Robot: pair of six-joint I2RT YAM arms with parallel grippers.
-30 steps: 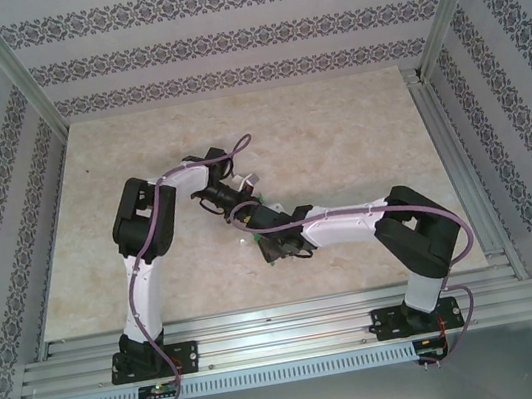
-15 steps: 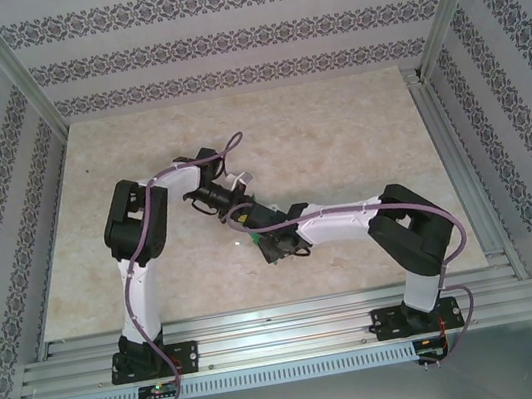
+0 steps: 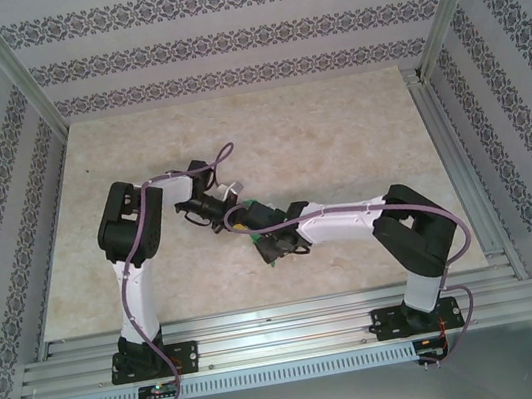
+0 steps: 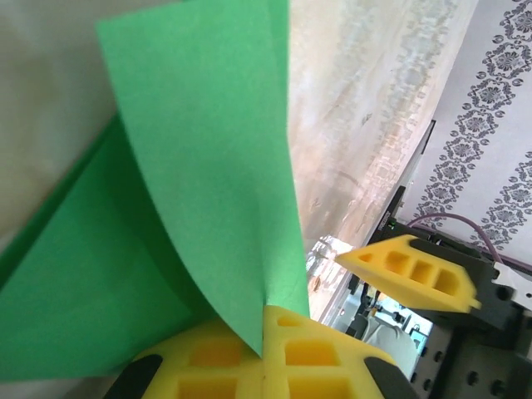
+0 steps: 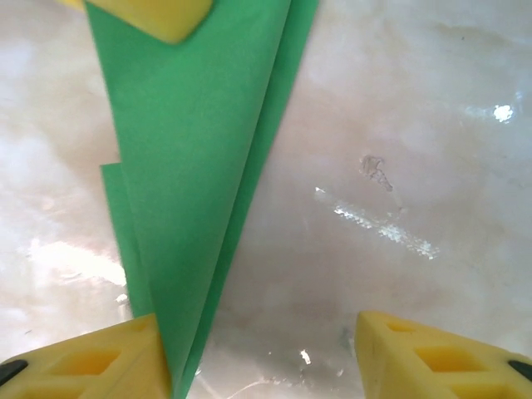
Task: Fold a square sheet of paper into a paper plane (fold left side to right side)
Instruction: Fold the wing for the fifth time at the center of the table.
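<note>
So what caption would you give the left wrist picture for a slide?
Left end effector pinching the folded green paper, one flap raised above the table.

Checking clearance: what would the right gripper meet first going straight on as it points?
Likely the table, ahead of the right gripper; the green paper lies beside one finger. Depth unclear.

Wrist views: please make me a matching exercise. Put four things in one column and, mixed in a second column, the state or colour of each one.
Column 1
1. left jaws
2. right jaws
3. sheet of paper
4. table

Column 2
a. bright green, folded into layers
b. standing apart
c. pale, marbled and shiny
d. shut on the paper

Pairs: 1-d, 2-b, 3-a, 4-c.
</note>
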